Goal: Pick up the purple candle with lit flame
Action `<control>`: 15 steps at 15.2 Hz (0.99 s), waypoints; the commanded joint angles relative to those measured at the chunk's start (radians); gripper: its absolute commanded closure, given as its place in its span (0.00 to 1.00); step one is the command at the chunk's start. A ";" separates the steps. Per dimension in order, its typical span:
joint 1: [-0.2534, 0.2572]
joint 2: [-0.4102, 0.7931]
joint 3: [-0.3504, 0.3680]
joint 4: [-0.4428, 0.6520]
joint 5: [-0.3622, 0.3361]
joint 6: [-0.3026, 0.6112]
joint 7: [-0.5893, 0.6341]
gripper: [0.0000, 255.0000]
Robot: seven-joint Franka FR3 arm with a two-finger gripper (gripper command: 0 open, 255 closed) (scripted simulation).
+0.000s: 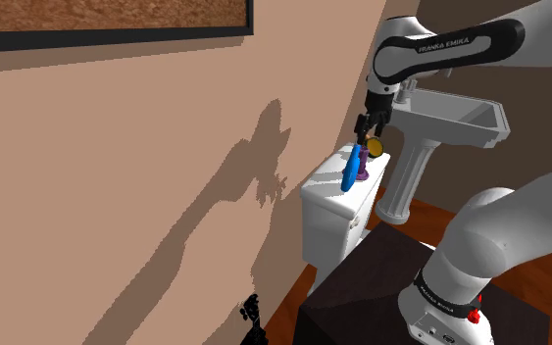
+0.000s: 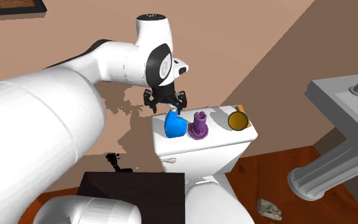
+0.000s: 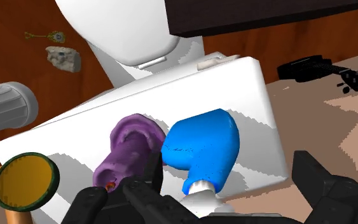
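Note:
The purple candle (image 3: 130, 149) stands on the white toilet tank lid (image 3: 247, 83), with a small orange flame spot at its top. Touching it on one side is a blue bottle-like object (image 3: 203, 146); a round yellow disc (image 3: 21, 184) sits on the other side. My gripper (image 3: 228, 165) is open, hovering just above the lid with its fingers (image 3: 149, 184) astride the blue object; the candle lies outside one finger. In the second exterior view the gripper (image 2: 165, 102) hangs over the blue object (image 2: 174, 124), left of the candle (image 2: 198, 125). In the shoulder view the gripper (image 1: 369, 127) is above the blue object.
The tan wall runs right behind the tank. A grey pedestal sink (image 2: 343, 95) stands beside the toilet (image 1: 347, 201). The dark stand box (image 1: 362, 284) sits in front of the bowl (image 3: 120, 32). A stone-like lump (image 2: 269, 209) and a black object (image 2: 117, 162) lie on the floor.

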 commanded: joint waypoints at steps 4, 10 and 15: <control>-0.013 0.159 -0.088 0.047 -0.003 0.127 -0.077 0.00; -0.021 0.372 -0.185 0.141 0.053 0.253 -0.193 0.00; -0.031 0.488 -0.220 0.182 0.110 0.325 -0.258 0.00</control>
